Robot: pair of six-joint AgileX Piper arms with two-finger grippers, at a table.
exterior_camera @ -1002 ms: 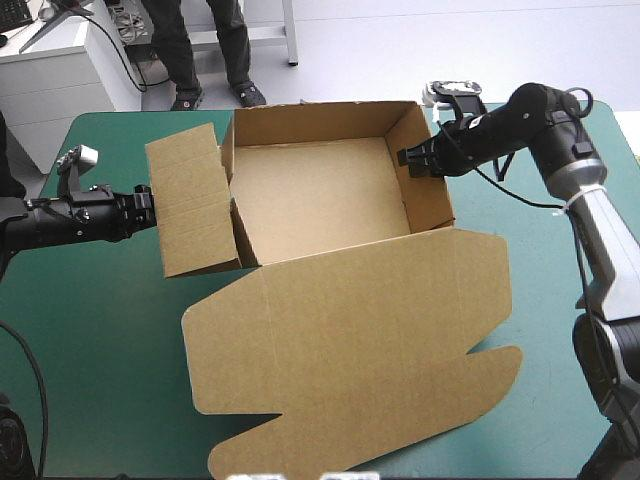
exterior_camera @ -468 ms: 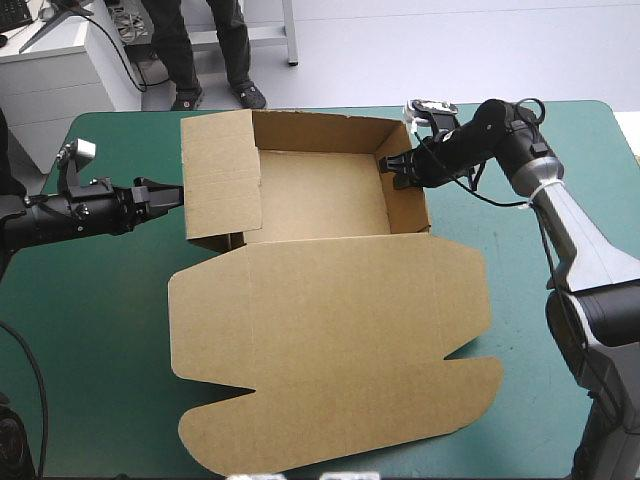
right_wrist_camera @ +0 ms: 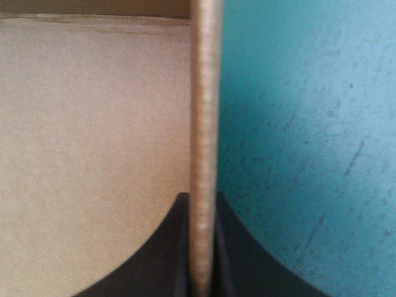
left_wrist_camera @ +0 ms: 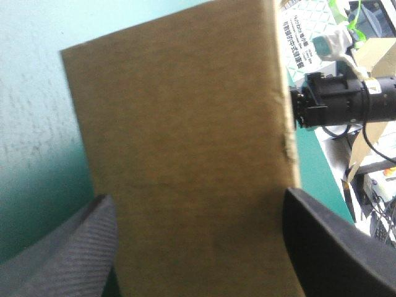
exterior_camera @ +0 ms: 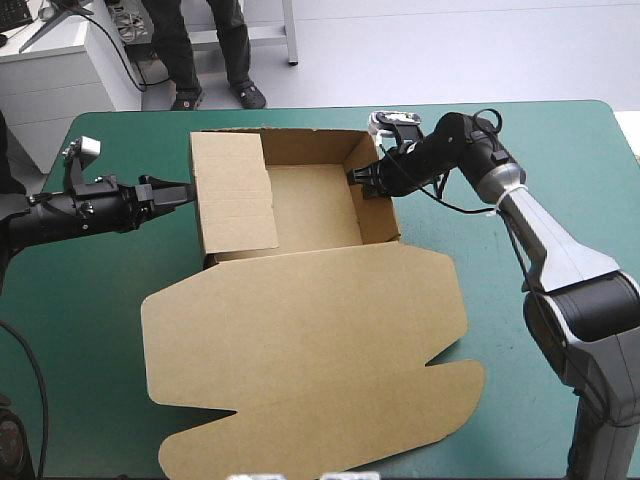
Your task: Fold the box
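The brown box (exterior_camera: 310, 205) sits on the teal-green tabletop (exterior_camera: 110, 300) as an open tray in the upper middle of the frame. Its far and right walls are raised, and the lid (exterior_camera: 310, 350) lies flat, spreading toward the lower middle.

The right hand (exterior_camera: 366, 184) reaches in from the upper right and is clamped on the top edge of the right wall (exterior_camera: 378, 220). The right wrist view shows the board's edge pinched between the two black fingers, one inside the tray and one over the tabletop. That grip likely holds the wall upright and pins the tray in place while the other side is worked.

The left hand (exterior_camera: 186, 189), at the left of the frame, has its fingers spread apart, with the left wall panel (exterior_camera: 235, 195) broadside before them. The panel stands up and leans inward over the tray floor. Whether the fingertips touch it is hard to tell from above, but the pose suggests pushing it over to be tucked inside. The lid is untouched, so the folding looks about midway.
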